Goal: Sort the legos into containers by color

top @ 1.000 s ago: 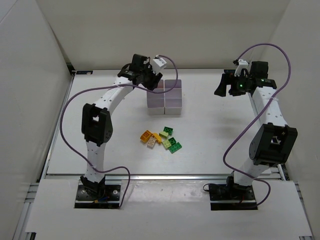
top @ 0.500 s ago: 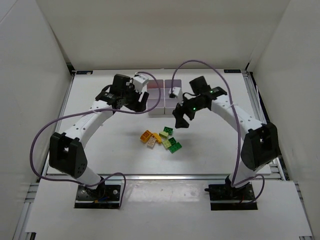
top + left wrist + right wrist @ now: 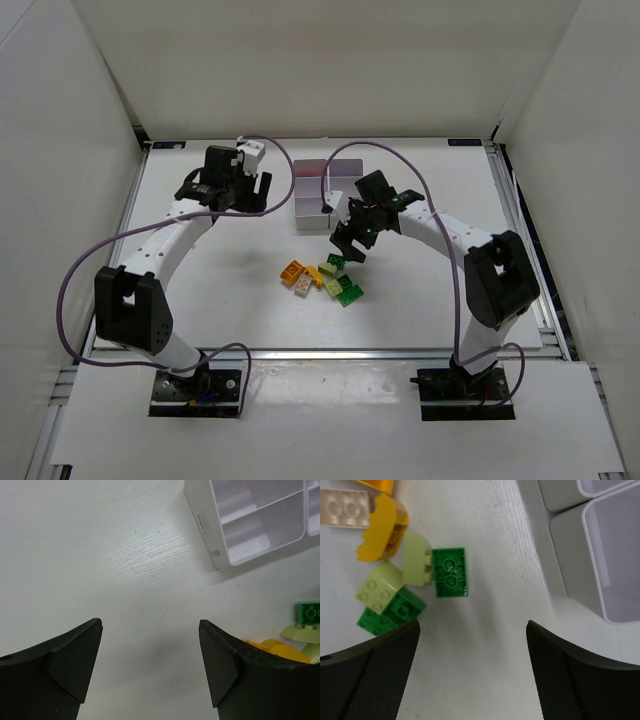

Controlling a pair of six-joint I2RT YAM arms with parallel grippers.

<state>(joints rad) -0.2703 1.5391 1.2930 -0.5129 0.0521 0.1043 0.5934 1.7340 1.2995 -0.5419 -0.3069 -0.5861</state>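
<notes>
Both grippers spread wide, nothing between the fingers. Left gripper (image 3: 150, 625) above bare table (image 3: 90, 550), just left of the containers (image 3: 202, 525). Right gripper (image 3: 472, 625) over the far edge of the legos (image 3: 322, 278), clustered in the middle of the table, near of the containers and apart from them.

Probably the step in hand: to pick the green brick (image 3: 449, 572) with the right gripper. Shift first toward that brick, at present off the middle of the gap. Mind the pale lime piece (image 3: 416, 559) touching one long side of it; better to turn the wrist and to close on the two free short ends, not on the crowded side. Come down straight, close gently, lift without dragging the neighbours. Then carry to one compartment and keep that one for green only.

Hard to count the legos: several overlapped, and in the left wrist view most of them cut off by the finger and by the frame edge. No red or purple brick to find in any view. Pale brick (image 3: 345, 507) at the corner of the right wrist view: white or faded tan, impossible to say. In the top view, part of the containers hidden behind the right arm; only few compartments shown by the wrist cameras, those ones empty. Height of the right gripper above the table: several centimetres.
</notes>
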